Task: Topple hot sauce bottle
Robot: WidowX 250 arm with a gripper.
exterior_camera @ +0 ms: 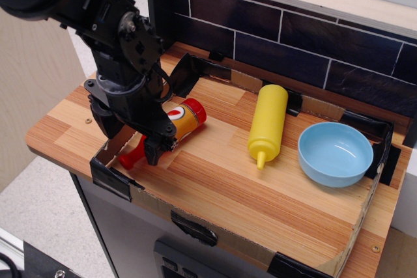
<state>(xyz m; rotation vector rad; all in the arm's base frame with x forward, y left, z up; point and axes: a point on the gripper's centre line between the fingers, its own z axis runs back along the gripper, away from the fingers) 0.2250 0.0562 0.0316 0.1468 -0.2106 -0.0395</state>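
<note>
One hot sauce bottle point(177, 122) lies toppled on its side on the desk point(247, 193), near the left cardboard wall, w/ its cap end by the gripper point(151, 148). The jaws are open. Yellow squeeze bottle point(267, 124) lies beside the blue bowl point(335, 153), well apart to the right.

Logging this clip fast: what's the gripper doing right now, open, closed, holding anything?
Gripper: open; it is low over the hot sauce bottle, which lies on its side on the counter.
</note>
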